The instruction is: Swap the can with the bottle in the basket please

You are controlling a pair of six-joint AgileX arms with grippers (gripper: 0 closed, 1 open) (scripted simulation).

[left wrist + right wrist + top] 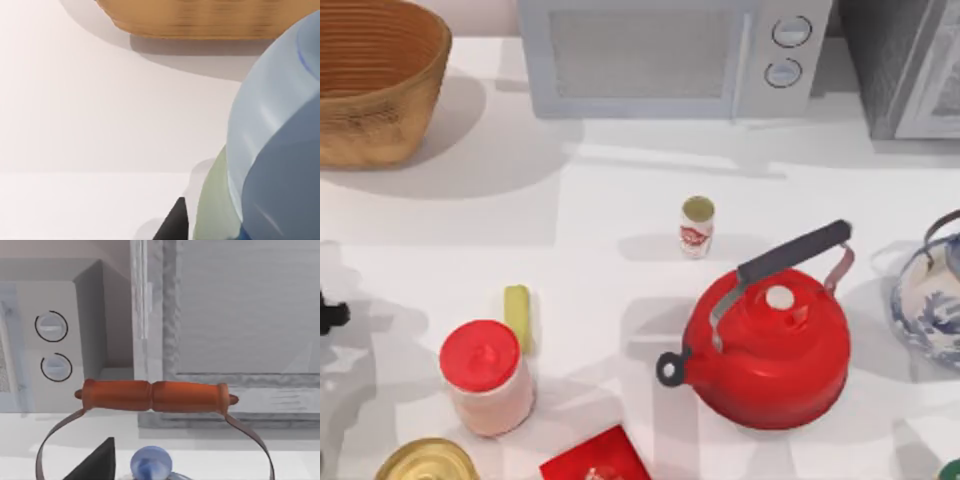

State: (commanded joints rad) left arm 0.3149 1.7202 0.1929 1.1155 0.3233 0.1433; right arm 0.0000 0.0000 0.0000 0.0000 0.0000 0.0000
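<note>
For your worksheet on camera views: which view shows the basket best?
The top view: the basket sits at the table's far left corner, rim and ribbed inside visible. The left wrist view catches a strip of its wall.

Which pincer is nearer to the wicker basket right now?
Left. The left pincer sits at the table's left edge, on the same side as the basket. The right pincer hovers over the blue-and-white teapot at the far right.

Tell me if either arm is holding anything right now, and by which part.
It cannot be told. The bottle is between the left pincer's fingers and the can sits untouched at the near edge, away from the basket.
</note>
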